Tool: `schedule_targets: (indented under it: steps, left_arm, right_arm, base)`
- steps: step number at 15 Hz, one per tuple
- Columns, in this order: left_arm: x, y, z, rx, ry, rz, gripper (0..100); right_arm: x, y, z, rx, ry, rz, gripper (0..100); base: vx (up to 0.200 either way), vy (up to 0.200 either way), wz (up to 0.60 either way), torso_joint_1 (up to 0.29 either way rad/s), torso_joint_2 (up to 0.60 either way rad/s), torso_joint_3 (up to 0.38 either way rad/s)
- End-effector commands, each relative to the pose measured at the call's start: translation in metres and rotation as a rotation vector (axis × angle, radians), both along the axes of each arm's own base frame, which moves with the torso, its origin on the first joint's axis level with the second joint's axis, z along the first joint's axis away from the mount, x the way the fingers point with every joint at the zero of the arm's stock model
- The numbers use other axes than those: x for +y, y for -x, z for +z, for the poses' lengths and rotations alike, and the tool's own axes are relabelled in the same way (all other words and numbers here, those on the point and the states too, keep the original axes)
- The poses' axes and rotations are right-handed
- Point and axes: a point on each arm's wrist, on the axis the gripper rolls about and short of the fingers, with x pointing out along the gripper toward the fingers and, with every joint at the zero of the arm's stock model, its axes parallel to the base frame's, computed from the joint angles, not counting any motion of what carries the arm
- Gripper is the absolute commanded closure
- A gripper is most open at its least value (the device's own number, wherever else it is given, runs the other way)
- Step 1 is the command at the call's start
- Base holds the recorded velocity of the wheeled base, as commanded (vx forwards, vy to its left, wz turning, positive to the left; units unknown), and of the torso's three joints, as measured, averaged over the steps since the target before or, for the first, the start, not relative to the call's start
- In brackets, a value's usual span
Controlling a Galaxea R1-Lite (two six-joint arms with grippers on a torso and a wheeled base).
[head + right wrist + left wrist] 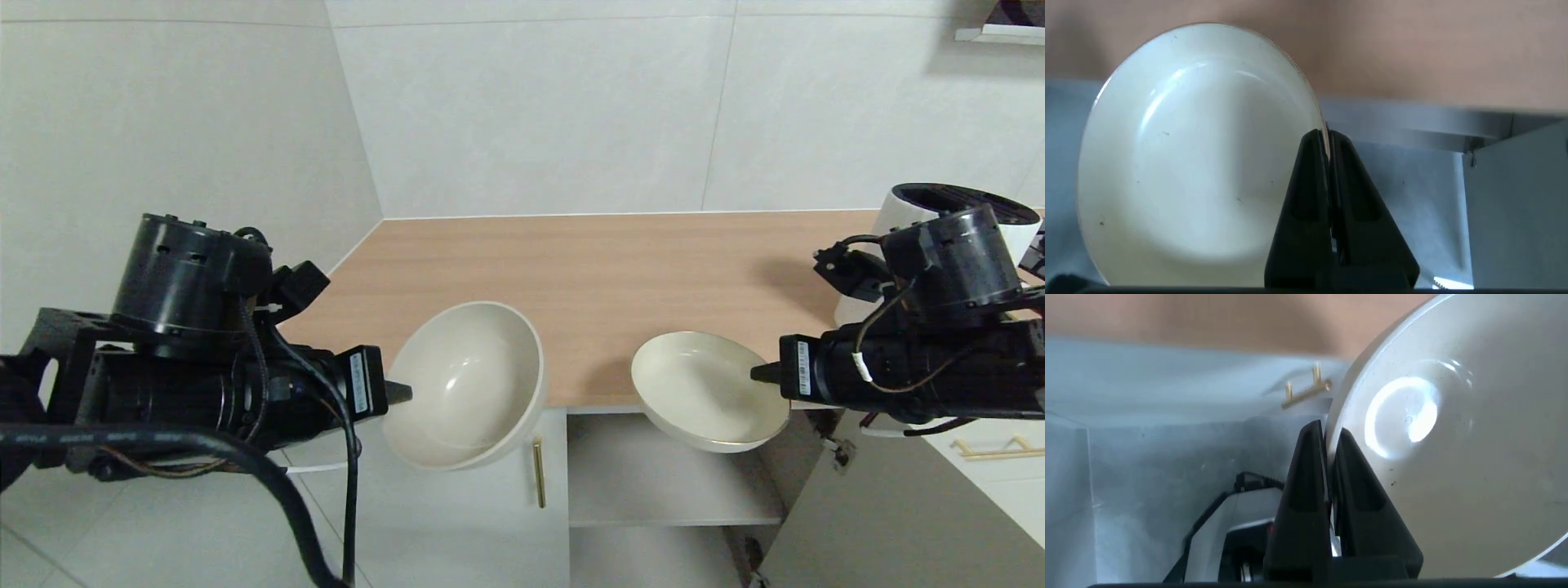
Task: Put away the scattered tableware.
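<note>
My left gripper is shut on the rim of a deep cream bowl, held tilted in the air in front of the wooden counter's edge. In the left wrist view the fingers pinch that bowl's rim. My right gripper is shut on the rim of a shallower cream bowl, held over the open cabinet. The right wrist view shows the gripper clamped on this bowl's edge.
A wooden counter runs along the tiled wall. Below it is an open cabinet with a white shelf and a door with a gold handle. A white appliance stands at the counter's right end.
</note>
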Motion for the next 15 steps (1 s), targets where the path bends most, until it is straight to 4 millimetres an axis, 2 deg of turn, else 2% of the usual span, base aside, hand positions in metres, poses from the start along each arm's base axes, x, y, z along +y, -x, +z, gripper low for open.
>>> schedule_targets:
  steps: [1, 7, 10, 15]
  left_arm:
    - [0.001, 0.01, -0.001, 0.0, 0.001, -0.014, 100]
    - [-0.006, 0.002, -0.013, 0.045, -0.02, -0.024, 100]
    - [-0.007, -0.001, -0.017, 0.059, -0.029, -0.019, 100]
    - [-0.007, -0.001, -0.017, 0.057, -0.03, -0.019, 100]
  right_arm:
    - [-0.008, 0.018, 0.002, -0.027, -0.007, 0.008, 100]
    - [-0.009, 0.019, -0.009, -0.017, 0.043, 0.033, 100]
    - [-0.008, 0.017, -0.011, -0.009, 0.049, 0.033, 100]
    - [-0.008, 0.016, -0.013, -0.004, 0.052, 0.032, 100]
  base:
    - [0.0, 0.0, 0.0, 0.0, 0.0, 0.0]
    - [0.0, 0.0, 0.0, 0.0, 0.0, 0.0]
    - [-0.2, 0.0, 0.0, 0.006, 0.0, 0.004]
    - [0.0, 0.0, 0.0, 0.0, 0.0, 0.0]
